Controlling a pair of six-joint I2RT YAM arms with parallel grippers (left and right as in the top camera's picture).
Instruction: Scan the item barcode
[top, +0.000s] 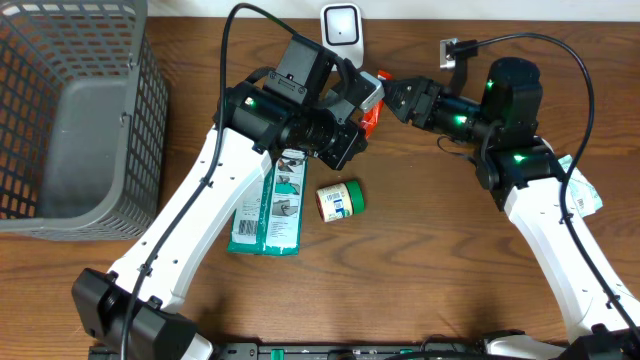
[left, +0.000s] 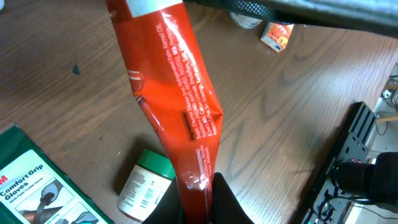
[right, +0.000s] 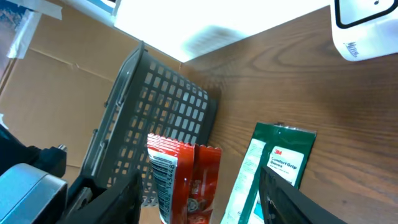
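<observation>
A red foil packet (top: 371, 118) hangs above the table at the back middle, my left gripper (left: 199, 193) shut on its lower end. The packet (left: 174, 93) runs up and away from those fingers. My right gripper (top: 395, 98) faces the packet's other end with its jaws open. In the right wrist view the packet (right: 183, 180) stands between the two dark fingers with a gap on each side, and its white barcode strip (right: 165, 177) shows on its left face. The white scanner (top: 340, 25) stands at the table's back edge, also in the right wrist view (right: 367, 28).
A green pack of gloves (top: 272, 205) and a small green-lidded jar (top: 341, 200) lie on the wood under the left arm. A grey mesh basket (top: 70, 110) fills the left side. A pale package (top: 585, 190) lies by the right arm.
</observation>
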